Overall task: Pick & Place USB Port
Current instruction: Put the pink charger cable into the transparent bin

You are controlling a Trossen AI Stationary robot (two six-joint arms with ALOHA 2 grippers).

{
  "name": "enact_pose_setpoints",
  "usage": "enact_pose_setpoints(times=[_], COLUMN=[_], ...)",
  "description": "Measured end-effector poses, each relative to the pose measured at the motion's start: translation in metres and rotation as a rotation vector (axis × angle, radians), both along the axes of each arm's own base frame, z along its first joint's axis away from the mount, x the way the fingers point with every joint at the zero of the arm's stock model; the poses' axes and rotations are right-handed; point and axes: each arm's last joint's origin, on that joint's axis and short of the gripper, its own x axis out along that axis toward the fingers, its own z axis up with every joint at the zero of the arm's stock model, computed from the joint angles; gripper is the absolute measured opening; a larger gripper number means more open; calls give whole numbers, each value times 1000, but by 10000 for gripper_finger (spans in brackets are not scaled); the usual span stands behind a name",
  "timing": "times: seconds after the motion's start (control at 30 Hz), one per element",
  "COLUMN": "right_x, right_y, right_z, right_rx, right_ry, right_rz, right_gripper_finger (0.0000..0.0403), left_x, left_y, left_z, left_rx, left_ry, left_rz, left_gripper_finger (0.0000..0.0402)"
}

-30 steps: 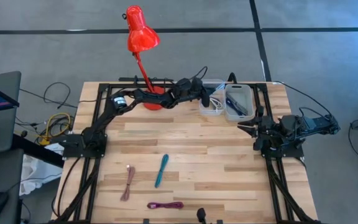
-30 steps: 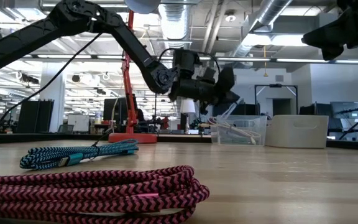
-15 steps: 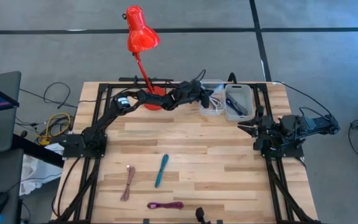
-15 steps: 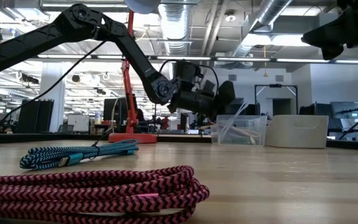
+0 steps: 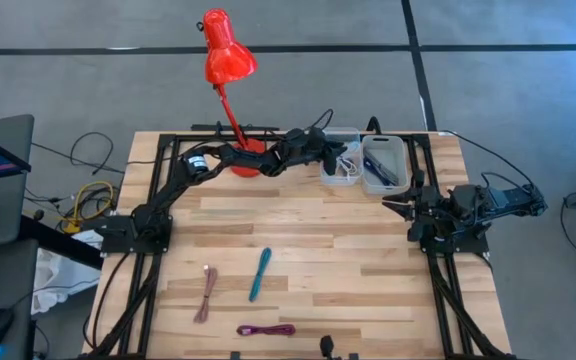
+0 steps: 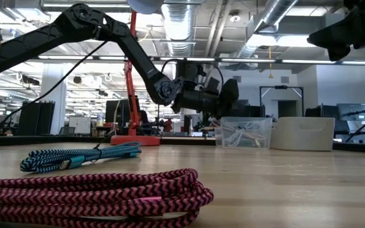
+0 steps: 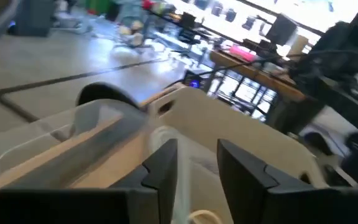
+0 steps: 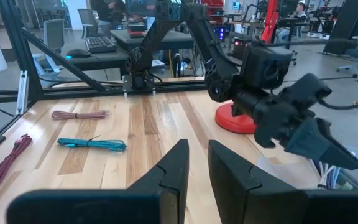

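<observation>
White cable (image 5: 349,167) in bin (image 5: 334,172) under left gripper (image 5: 336,158)

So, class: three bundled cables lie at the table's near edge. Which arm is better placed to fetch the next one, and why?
The left, probably. Its gripper is over the clear bin, fingers apart; the cables lie on its side. The right gripper waits, parked opposite.

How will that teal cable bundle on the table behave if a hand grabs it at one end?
Probably floppy: the teal cable is a braided cord folded into a long, narrow bundle, so free loops would likely sag and trail. It looks light for its length. A tie seems to hold its middle in the low view, so it may lift as one piece.
</observation>
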Motion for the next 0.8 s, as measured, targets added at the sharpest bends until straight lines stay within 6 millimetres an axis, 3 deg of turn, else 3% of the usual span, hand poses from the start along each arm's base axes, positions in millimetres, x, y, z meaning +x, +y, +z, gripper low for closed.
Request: enact_pose_setpoints(times=[0.17,0.3,0.5,0.8], right_x=[0,0,0,0], right_y=[0,0,0,0], right_z=[0,0,0,0], right_rx=[7,12,11,8], right_ry=[-2,-2,-1,0], right_rz=[-1,3,6,6], right_gripper_finger=[54,54,54,54], left_x=[-4,-27,-91,-209], left_y=[-7,-13,-32,-90], left_z=[46,91,127,131], left_rx=[141,203,284,323], left_ry=[-16,88,231,274], left_rz=[-227,-365,-347,-272], left_gripper_finger=[90,63,19,6])
